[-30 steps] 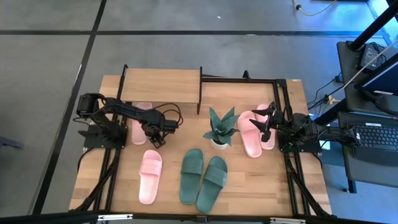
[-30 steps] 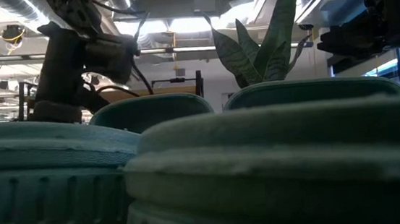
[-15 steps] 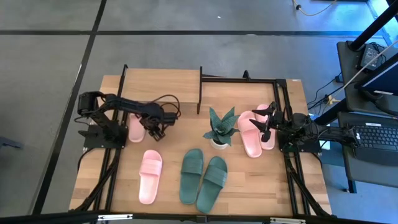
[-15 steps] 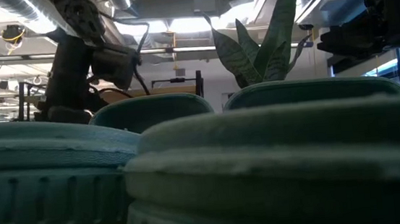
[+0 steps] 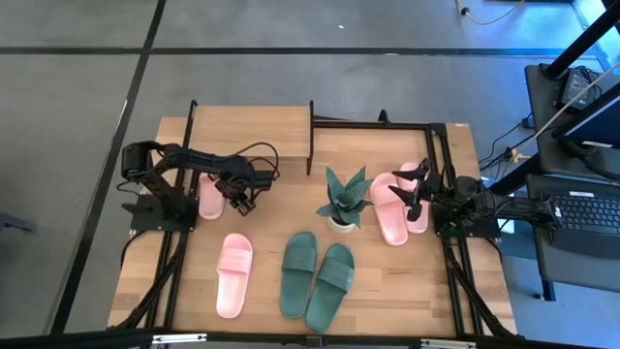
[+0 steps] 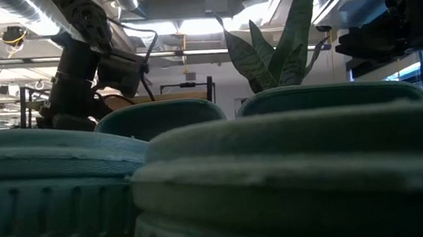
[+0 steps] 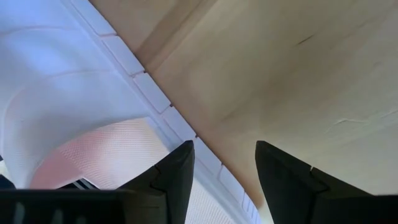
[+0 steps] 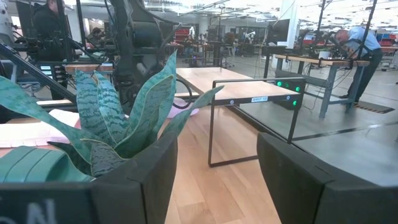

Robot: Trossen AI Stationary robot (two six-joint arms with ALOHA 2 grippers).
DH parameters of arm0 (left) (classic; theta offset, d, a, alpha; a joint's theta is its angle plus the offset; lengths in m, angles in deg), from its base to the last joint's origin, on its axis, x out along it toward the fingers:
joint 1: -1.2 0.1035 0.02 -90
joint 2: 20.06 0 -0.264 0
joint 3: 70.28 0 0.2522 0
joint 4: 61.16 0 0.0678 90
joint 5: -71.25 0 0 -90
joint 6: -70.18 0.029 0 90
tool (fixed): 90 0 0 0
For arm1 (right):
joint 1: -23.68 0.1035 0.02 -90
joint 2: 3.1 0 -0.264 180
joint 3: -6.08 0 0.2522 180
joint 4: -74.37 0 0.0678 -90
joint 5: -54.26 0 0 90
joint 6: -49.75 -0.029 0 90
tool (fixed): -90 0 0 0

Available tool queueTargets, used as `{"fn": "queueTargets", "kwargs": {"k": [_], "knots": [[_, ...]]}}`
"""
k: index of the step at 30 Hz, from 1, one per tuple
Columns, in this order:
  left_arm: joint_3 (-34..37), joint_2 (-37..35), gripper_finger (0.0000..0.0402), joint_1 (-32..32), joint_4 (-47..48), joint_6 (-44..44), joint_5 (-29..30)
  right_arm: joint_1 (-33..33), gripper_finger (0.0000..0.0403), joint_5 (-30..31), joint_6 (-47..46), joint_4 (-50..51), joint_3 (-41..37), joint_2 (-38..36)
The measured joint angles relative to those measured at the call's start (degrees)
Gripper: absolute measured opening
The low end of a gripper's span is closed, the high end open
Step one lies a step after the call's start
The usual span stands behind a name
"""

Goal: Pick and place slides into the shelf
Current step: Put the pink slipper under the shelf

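My left gripper [image 5: 240, 200] is open and points down over the right edge of a pale pink slide [image 5: 209, 192] that lies flat on the table just in front of the shelf [image 5: 250, 133]. In the left wrist view one finger stands over the slide's sole edge [image 7: 155, 102] and the other over bare wood, with nothing between them. A second pink slide [image 5: 233, 274] and the dark green pair [image 5: 316, 277] lie near the front edge. Another pink pair [image 5: 392, 207] lies at the right, beside my open right gripper [image 5: 415, 186], which waits level.
A spiky potted plant [image 5: 344, 199] stands mid-table between the shelf and the green pair, also close in the right wrist view [image 8: 112, 118]. A black frame rail [image 5: 387, 124] runs along the far right. In the low view the green slides [image 6: 278, 174] fill the foreground.
My left gripper has swung toward the table's far edge and slightly left, from beside the near pink slide's toe toward the pink slide in front of the shelf, staying open. That slide in front of the shelf has shifted slightly left and toward the shelf; no other slide has moved. The right arm has kept still.
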Motion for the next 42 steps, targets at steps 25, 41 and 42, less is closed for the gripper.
{"fn": "queueTargets", "kwargs": {"k": [25, 41, 42], "knots": [[-9.5, 0.0, 0.0164, -10.2, 17.2, 2.0, -4.1, 0.0, 0.0221, 0.0, -0.2, 0.0, 0.0, 0.0], [-7.7, -0.1, 0.0164, -25.6, 15.7, -5.6, -17.6, 0.0, 0.0221, 0.0, -0.1, 0.0, 0.0, 0.0], [-7.3, -0.1, 0.0164, -25.9, 15.1, -6.3, -17.8, 0.0, 0.0221, 0.0, -0.1, 0.0, 0.0, 0.0]]}}
